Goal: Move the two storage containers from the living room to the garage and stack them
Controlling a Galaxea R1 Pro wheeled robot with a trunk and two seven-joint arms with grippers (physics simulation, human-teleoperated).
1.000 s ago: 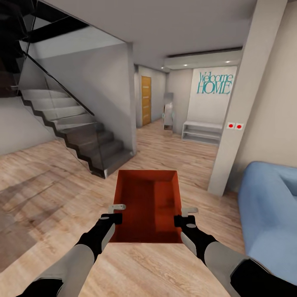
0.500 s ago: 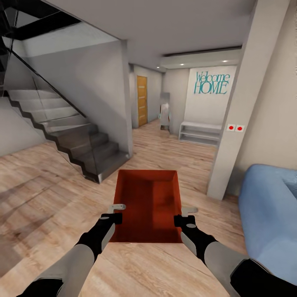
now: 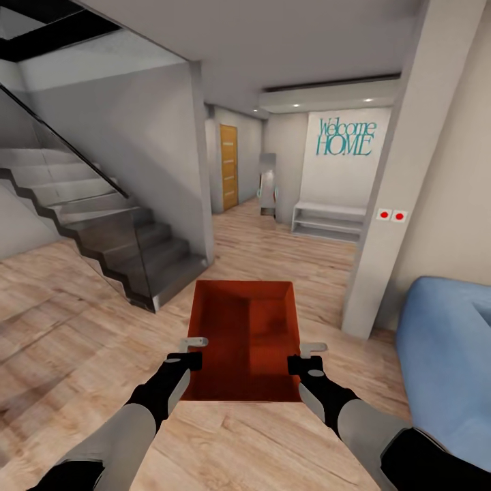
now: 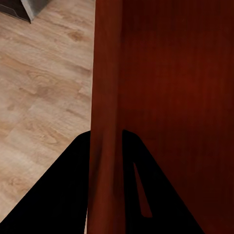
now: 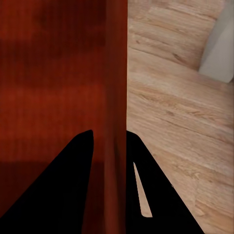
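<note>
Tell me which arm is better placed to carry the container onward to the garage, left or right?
Neither alone. The left gripper pinches the left wall of the container and the right gripper pinches the right wall, level with each other. Probably both must carry on together; releasing either could tip it.

— Where did the head camera look from?
— From above and behind both end effectors, facing forward and down over the container (image 3: 245, 341) toward the hallway.
— And the wrist cameras?
— Each sat very near its end effector, sighting along the fingers pinching a container wall (image 4: 105, 112) (image 5: 117, 97).
— What did they share?
— That container and the wood floor (image 3: 82, 320) just beside each end effector.
</note>
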